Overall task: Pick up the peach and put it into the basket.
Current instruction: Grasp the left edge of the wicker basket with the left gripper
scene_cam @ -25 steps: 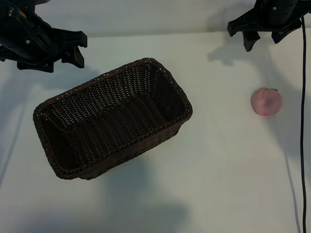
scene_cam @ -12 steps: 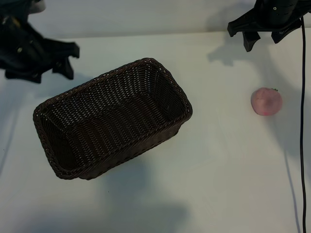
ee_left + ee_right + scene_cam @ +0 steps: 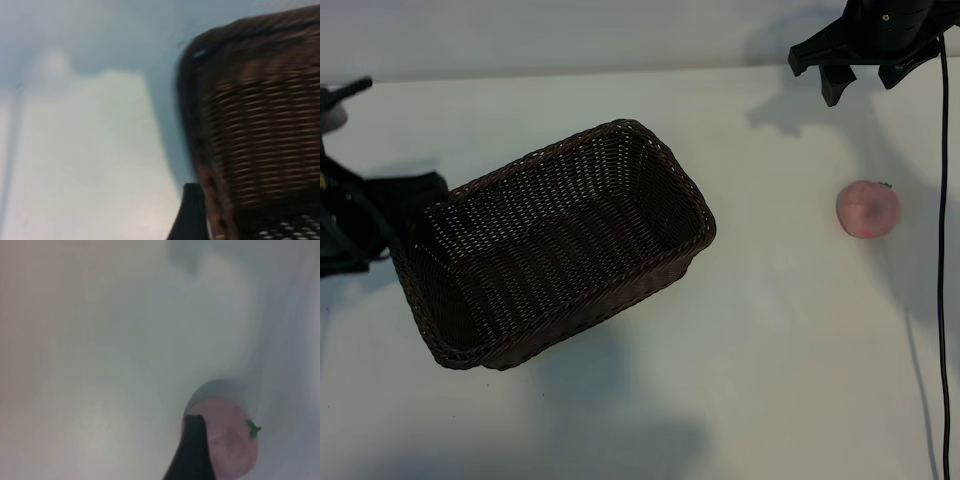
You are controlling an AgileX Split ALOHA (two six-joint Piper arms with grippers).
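**Left arm moves beside basket, peach untouched**

Your left tool [image 3: 370, 225] has swung nearer from the far corner, still above the bench [image 3: 750, 380], now just beside the basket [image 3: 555, 245] at its left end, jaws spread, holding nothing. No progress on the pick. Right tool [image 3: 865, 70] hasn't moved: far edge, released, empty. Peach [image 3: 868, 209] lies on the bench well right of the basket, near side of the right tool, apart from it. Right arm looks best placed to grab.

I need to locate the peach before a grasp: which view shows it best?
The exterior view: the whole peach lies unobstructed on the table, well right of the basket. The right wrist view shows it partly hidden by a dark finger. The left wrist view shows only basket and table.
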